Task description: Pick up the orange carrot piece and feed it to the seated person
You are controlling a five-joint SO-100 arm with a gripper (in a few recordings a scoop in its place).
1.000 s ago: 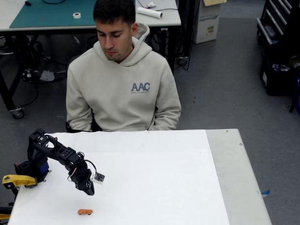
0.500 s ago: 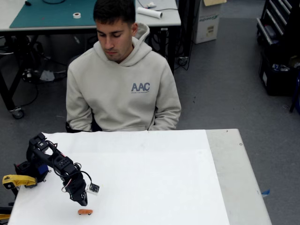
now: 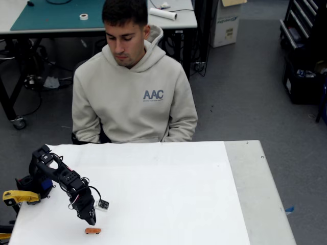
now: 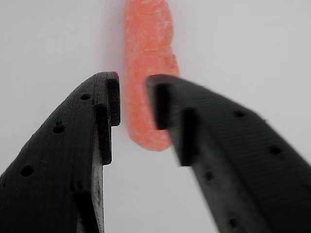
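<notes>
White matte tabletop (image 3: 168,194); black ribbed end effector (image 4: 133,104), barely open, is just short of grainy, round-ended orange carrot piece (image 4: 146,63).

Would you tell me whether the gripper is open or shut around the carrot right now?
Barely open. In the wrist view the right finger overlaps the orange carrot piece, which lies flat on the table.

A white table (image 3: 168,194) fills the foreground, a grey strip (image 3: 255,189) along its right side. A yellow clamp (image 3: 18,196) sits at its left edge. Behind stands a bench with a green mat (image 3: 56,14), tape roll (image 3: 84,16) and cardboard box (image 3: 226,23).
</notes>
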